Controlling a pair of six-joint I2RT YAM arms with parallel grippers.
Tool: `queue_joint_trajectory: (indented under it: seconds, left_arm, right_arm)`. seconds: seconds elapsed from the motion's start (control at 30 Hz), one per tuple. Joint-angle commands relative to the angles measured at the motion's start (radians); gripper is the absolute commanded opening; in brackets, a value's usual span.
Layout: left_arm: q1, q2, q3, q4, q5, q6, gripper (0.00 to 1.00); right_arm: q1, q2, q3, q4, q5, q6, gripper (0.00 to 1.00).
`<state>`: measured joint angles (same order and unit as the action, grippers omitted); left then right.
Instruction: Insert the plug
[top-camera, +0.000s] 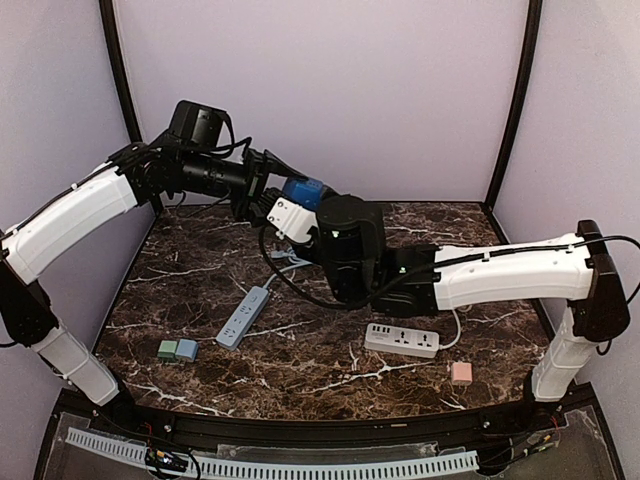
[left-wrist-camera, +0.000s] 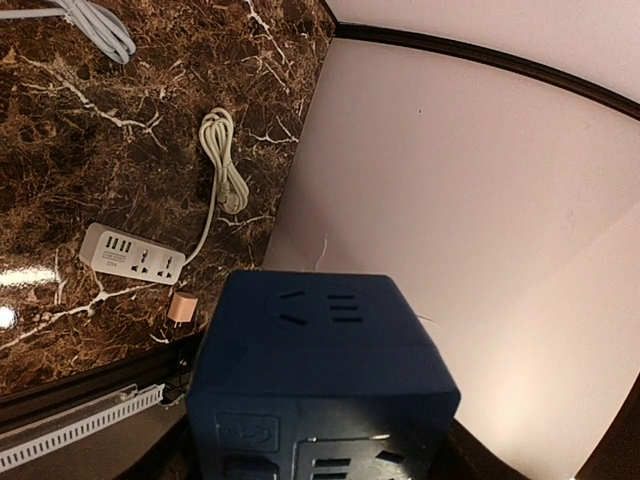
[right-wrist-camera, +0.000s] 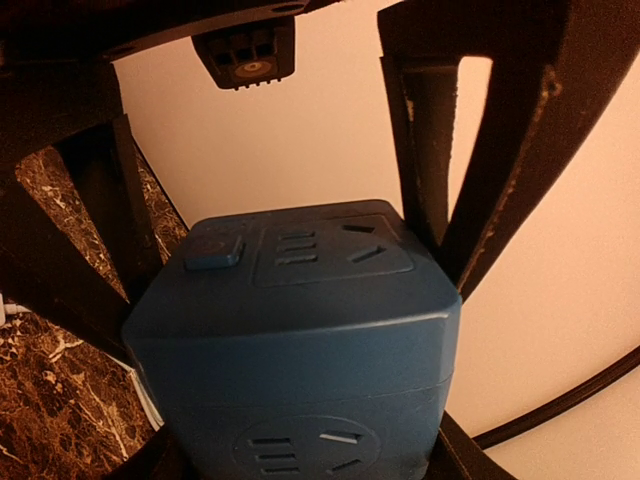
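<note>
A dark blue cube socket (top-camera: 305, 190) with outlet holes on its faces is held in the air at the back centre. My left gripper (top-camera: 278, 182) is closing on it; the cube (left-wrist-camera: 320, 340) fills the bottom of the left wrist view. My right gripper (top-camera: 288, 213) meets it from the right, and the cube (right-wrist-camera: 300, 330) sits tight between its fingers. The left gripper's black fingers (right-wrist-camera: 470, 150) flank the cube in the right wrist view. A pink plug (top-camera: 461, 373) lies on the table at the front right, also in the left wrist view (left-wrist-camera: 183, 307).
A white power strip (top-camera: 402, 340) with a coiled cord (left-wrist-camera: 222, 160) lies right of centre. A grey-blue power strip (top-camera: 245, 315) lies left of centre. A green adapter (top-camera: 167, 350) and a blue adapter (top-camera: 187, 349) sit at the front left. Walls enclose the marble table (top-camera: 330, 385).
</note>
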<state>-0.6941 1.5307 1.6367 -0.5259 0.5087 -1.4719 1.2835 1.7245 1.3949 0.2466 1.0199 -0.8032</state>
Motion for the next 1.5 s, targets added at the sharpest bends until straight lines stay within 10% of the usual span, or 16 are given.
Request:
queue_joint_trajectory:
  seconds: [0.0,0.27,0.53,1.23,1.47]
  left_arm:
    - [-0.005,0.004,-0.015,-0.002,-0.007,0.018,0.63]
    - [-0.005,0.004,-0.020,-0.003,0.000,0.035,0.36]
    - [-0.003,-0.037,-0.049,-0.004,-0.026,0.039,0.26]
    - [0.219,-0.151,-0.122,-0.090,0.114,0.139,0.16]
    - [0.308,-0.115,-0.060,-0.268,0.313,0.418,0.01]
  right_arm:
    - [0.020,0.019,0.022,0.053,0.012,-0.020,0.33]
    - [0.028,0.021,0.016,0.073,0.033,-0.022,0.41]
    - [0.036,-0.024,-0.040,0.100,0.053,0.022,0.98]
    - [0.043,-0.264,-0.011,-0.759,-0.080,0.911,0.99]
    - [-0.046,-0.284,0.029,-0.932,-0.222,1.139,0.99]
